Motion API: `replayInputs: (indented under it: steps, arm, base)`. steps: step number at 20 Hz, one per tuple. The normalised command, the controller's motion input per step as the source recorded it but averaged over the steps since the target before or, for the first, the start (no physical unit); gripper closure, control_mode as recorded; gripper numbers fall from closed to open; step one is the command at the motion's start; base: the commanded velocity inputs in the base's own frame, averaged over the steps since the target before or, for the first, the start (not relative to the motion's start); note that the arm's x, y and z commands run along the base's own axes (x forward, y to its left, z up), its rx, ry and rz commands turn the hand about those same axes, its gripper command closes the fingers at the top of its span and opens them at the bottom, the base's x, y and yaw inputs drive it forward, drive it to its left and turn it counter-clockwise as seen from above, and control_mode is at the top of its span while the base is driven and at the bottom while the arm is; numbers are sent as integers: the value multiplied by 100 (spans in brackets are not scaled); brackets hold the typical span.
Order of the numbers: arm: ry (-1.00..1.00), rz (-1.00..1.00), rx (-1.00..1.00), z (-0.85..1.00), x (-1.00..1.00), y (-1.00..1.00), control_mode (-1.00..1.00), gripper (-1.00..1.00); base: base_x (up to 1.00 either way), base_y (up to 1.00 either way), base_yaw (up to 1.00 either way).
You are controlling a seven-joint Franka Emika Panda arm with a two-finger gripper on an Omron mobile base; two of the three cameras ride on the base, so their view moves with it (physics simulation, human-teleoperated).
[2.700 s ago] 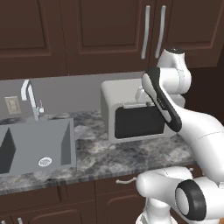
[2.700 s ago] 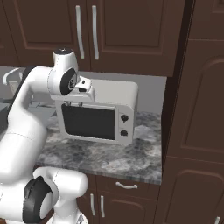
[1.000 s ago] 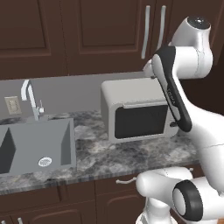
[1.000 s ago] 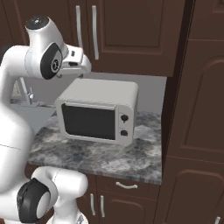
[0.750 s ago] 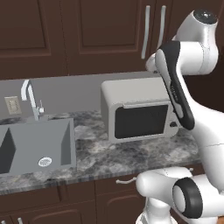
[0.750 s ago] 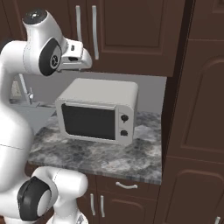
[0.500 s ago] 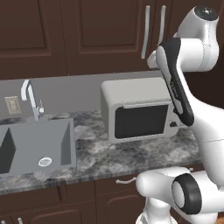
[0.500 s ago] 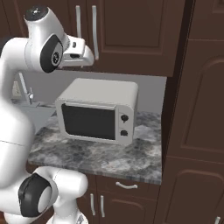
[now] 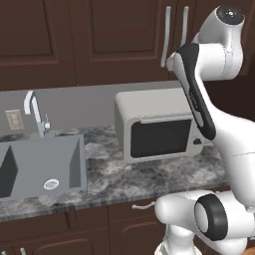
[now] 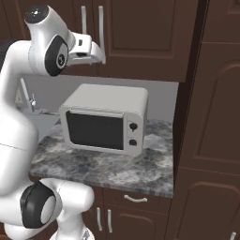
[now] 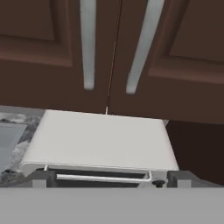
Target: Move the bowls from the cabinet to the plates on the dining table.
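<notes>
Arm swung up over last couple secs, gripper (image 10: 97,55) now raised from microwave (image 10: 105,119) level to cabinet (image 11: 113,52) handles (image 11: 87,43) at 12 o'clock. Jaws wide apart, holding nothing. Doors were still closed, so bowls presumably inside, unseen. Door-opening looked next.

1. The light is even and moderate, as in a flatly lit rendered room, with no visible lamp or window.
2. The dark brown cabinet (image 9: 99,40) doors swallow most of the light and read dim, while the white arm (image 10: 28,108) and the pale microwave (image 10: 105,119) stand out brightly.
3. Soft shade sits under the cabinet on the grey back wall (image 9: 69,102).
4. The silver bar handles (image 11: 87,43) carry a dull sheen without hard glare.
5. Edges look slightly soft and coarse in the hand view, most of all at close range.
6. No bending shows at the picture edges.
</notes>
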Motion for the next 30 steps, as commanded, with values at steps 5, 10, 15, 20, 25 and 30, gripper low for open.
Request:
replayInputs:
  steps: [5,10,15,20,25,30]
  arm:
    - [-8,0,0,6,32,-4,-100,-100]
    - [0,0,0,0,38,-13,-100,-100]
    - [0,0,0,6,38,-18,-100,-100]
    - [0,0,1,3,39,-14,-100,-100]
    - [-1,0,1,0,40,-8,-100,-100]
    - [-6,0,2,2,34,-2,-100,-100]
  base:
    - [0,0,0]
    - [0,0,0]
    - [0,0,0]
    - [0,0,0]
    - [0,0,0]
    - [0,0,0]
